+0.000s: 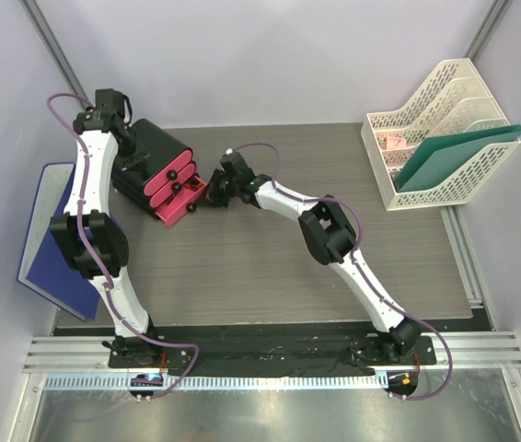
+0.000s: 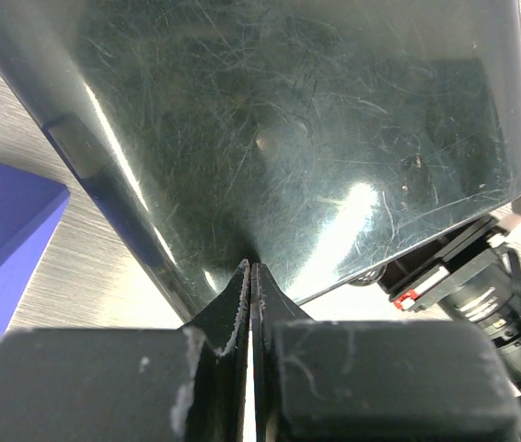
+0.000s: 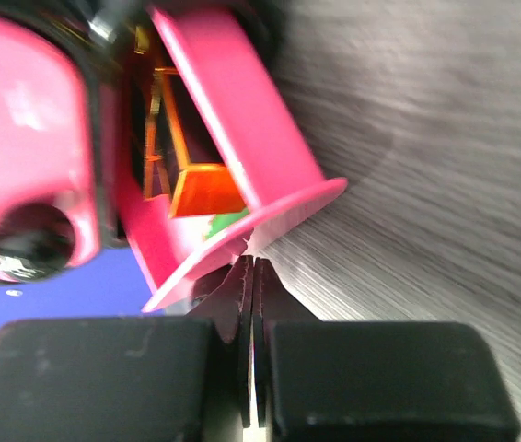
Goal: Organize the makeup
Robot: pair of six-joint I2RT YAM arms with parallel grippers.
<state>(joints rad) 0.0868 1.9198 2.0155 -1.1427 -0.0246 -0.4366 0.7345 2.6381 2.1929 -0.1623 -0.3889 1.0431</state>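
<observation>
The black box [image 1: 155,145] with pink drawers [image 1: 173,189] sits tilted at the back left. My left gripper [image 2: 252,267] is shut, its tips at the box's glossy black top; in the top view it [image 1: 130,157] is at the box's left side. My right gripper [image 3: 254,262] is shut, its tips touching the front lip of an open pink drawer [image 3: 242,138]; in the top view it [image 1: 209,191] is at the drawers' right end. Inside that drawer an orange piece [image 3: 207,189] and a green piece [image 3: 228,221] of makeup show. The other makeup is hidden.
A blue binder [image 1: 44,230] lies at the left table edge, also in the left wrist view [image 2: 3,230]. A white file rack [image 1: 440,129] with green folders [image 1: 458,152] stands at the back right. Grey walls close in on three sides.
</observation>
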